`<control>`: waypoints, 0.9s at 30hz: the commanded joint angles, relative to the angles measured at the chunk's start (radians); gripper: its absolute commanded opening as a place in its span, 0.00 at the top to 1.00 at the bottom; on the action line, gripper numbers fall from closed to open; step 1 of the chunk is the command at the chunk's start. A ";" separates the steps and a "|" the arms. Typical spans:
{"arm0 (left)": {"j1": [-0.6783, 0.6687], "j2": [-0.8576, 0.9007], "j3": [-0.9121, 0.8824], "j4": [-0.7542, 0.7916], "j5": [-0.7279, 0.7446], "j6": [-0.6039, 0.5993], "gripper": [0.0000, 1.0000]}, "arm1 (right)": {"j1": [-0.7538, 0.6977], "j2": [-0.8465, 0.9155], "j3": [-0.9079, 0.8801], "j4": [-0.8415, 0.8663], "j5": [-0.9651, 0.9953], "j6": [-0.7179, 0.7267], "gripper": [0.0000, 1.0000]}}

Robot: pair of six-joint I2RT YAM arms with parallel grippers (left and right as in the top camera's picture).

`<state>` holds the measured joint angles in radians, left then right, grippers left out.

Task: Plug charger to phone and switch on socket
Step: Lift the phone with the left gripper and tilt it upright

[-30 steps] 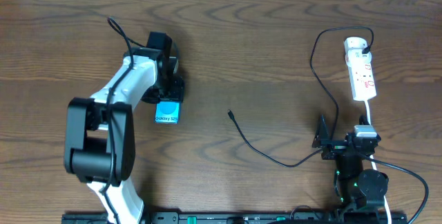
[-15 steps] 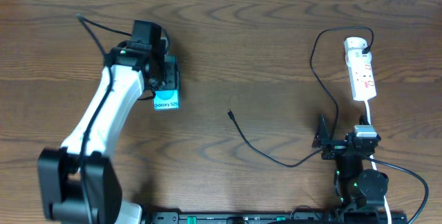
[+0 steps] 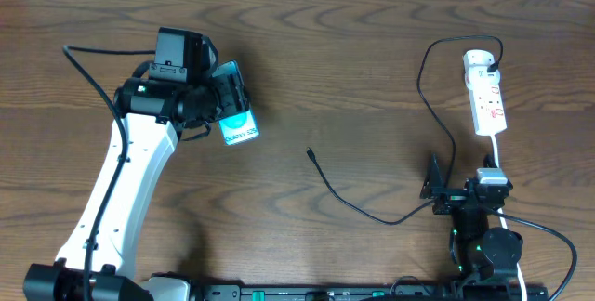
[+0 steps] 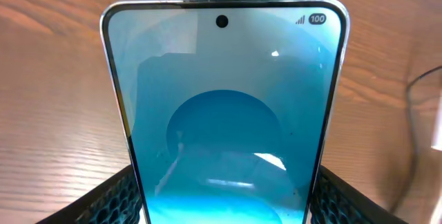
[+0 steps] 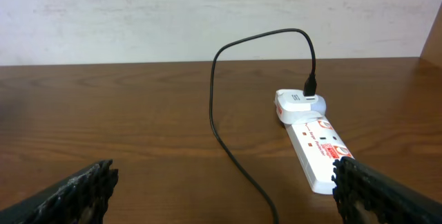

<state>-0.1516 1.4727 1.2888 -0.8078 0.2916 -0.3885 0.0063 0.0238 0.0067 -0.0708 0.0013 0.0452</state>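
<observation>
Dark brown wood-grain worktop (image 3: 372, 78) carries everything. My L arm (image 3: 130, 180), white w/ black joints, reaches up the L side of the overhead view to the far-L part of the worktop.

White elongated power strip w/ red markings, i.e. the socket (image 3: 487, 97), lies at the far R, lengthwise away from me, w/ a white plug adapter at its far end. A thick white cord (image 3: 495, 150) runs from its near end back toward my R arm.

My L end effector (image 3: 223, 104) is grasping the slim rectangular phone w/ light blue-teal screen and dark frame (image 3: 238, 120). In the L wrist view my fingers (image 4: 117, 196) press on both long edges at the lower part, and the screen faces the cam, camera-hole end pointing away. From overhead the phone sits angled, label-strip end toward the worktop centre. It's off the wood.

My R end effector (image 5: 222, 175) is released, jaws wide, nothing btw them. It sits near the R front edge, pointing at the socket, which is ahead and a bit R, apart from my fingers.

The thin long black charger cable (image 5: 212, 99) plugs into the adapter, loops up and L, then runs down past my R end effector and curves across the centre. Its small black connector tip (image 3: 310, 153) lies free on the wood, R of the phone, well apart from it.
</observation>
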 commanded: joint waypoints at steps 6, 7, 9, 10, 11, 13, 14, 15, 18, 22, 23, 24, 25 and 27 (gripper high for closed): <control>0.002 -0.020 0.000 -0.002 0.121 -0.286 0.93 | 0.008 -0.006 -0.001 -0.004 0.015 0.010 0.01; 0.002 -0.020 0.000 -0.003 0.121 -0.318 0.93 | 0.008 -0.006 -0.001 -0.004 0.015 0.010 0.01; 0.002 -0.020 0.000 -0.010 0.121 -0.364 0.92 | 0.008 -0.006 -0.001 -0.004 0.015 0.010 0.01; 0.002 -0.020 0.000 -0.015 0.120 -0.385 0.92 | 0.008 -0.006 -0.001 -0.004 0.015 0.010 0.01; 0.002 -0.020 0.000 -0.019 0.121 -0.398 0.93 | 0.008 -0.006 -0.001 -0.004 0.015 0.010 0.01; 0.002 -0.020 0.000 -0.030 0.121 -0.423 0.93 | 0.008 -0.006 -0.001 -0.002 0.015 0.010 0.01; 0.003 -0.020 0.000 -0.037 0.127 -0.435 0.92 | 0.008 -0.006 -0.001 0.003 0.015 0.010 0.01; 0.003 -0.020 0.000 -0.043 0.138 -0.444 0.92 | 0.008 -0.006 -0.001 0.006 0.015 0.010 0.01; 0.003 -0.020 0.000 -0.051 0.183 -0.464 0.92 | 0.008 -0.006 -0.001 -0.002 0.024 -0.002 0.01; 0.004 -0.020 0.000 -0.048 0.195 -0.463 0.93 | 0.008 -0.006 -0.001 0.007 0.019 0.002 0.01; 0.004 -0.020 0.000 -0.048 0.195 -0.463 0.93 | 0.008 -0.006 -0.001 0.006 0.007 0.013 0.01; 0.004 -0.020 0.000 -0.048 0.195 -0.463 0.93 | 0.008 -0.006 -0.001 0.006 -0.017 0.036 0.01; 0.005 -0.020 0.000 -0.048 0.195 -0.463 0.93 | 0.008 -0.006 -0.001 0.006 -0.053 0.073 0.01; 0.005 -0.020 0.000 -0.055 0.195 -0.484 0.93 | 0.008 -0.006 0.000 0.014 -0.133 0.148 0.01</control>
<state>-0.1516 1.4727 1.2888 -0.8581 0.4622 -0.8421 0.0063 0.0238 0.0067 -0.0624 -0.0277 0.0853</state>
